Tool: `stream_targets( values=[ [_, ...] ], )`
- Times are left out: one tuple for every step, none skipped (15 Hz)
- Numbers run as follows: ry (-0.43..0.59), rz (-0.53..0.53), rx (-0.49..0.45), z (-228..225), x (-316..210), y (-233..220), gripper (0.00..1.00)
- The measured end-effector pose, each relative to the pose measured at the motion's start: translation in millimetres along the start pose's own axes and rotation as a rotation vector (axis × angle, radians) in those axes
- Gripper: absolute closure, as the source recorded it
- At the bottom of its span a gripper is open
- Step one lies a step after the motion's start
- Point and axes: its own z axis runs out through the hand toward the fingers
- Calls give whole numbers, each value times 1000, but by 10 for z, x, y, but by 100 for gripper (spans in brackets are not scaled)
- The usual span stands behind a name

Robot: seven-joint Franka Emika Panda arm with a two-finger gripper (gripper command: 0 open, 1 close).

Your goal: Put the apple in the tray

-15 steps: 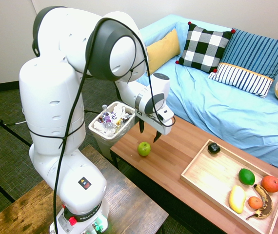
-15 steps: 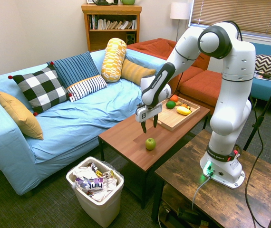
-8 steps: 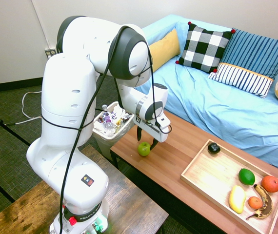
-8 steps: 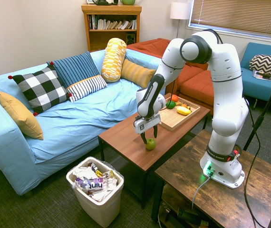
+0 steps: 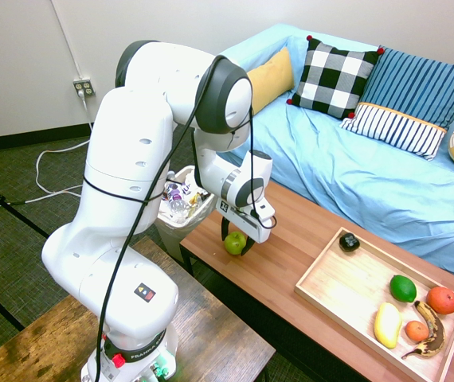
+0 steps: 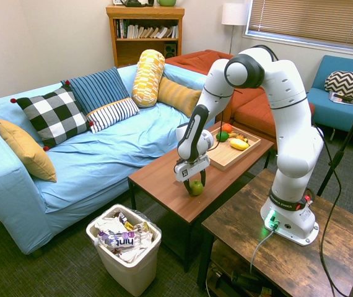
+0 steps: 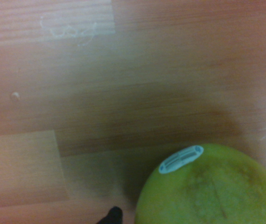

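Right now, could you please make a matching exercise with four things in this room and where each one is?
Things:
1. apple
2. banana
3. checkered pillow
4. trash bin

Places:
A. on the blue sofa
B. on the floor beside the coffee table
C. inside the tray
D. on the coffee table, between the open gripper fingers

Pairs: 1-D, 2-C, 3-A, 4-B

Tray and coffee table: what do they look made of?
The tray looks like pale unfinished wood, with faint grain and a matte surface. The coffee table looks like reddish-brown wood or wood-look laminate, with plank seams showing in the wrist view; which one is unclear.
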Motion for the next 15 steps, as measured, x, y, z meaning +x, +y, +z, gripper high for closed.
stream_targets(
  values=[
    [1,2,1,10,7,2,100],
    [1,3,4,11,10,-2,100],
    [2,6,9,0,13,-12,100],
    [2,8,13,-7,14,-15,100],
    [6,10,19,-28,23,-18,100],
    [14,15,30,-87,53,-18,100],
    [29,20,50,-204,121,-14,100],
    [45,28,74,-381,223,-14,100],
    [57,42,96,-610,357,17,100],
    [71,63,123,-876,525,89,100],
    [83,90,147,-1126,699,208,100],
    [96,128,173,-1350,894,368,100],
    [106,168,193,-1520,1100,542,100],
    [112,206,208,-1632,1313,735,100],
    [120,247,220,-1687,1524,928,100]
  ],
)
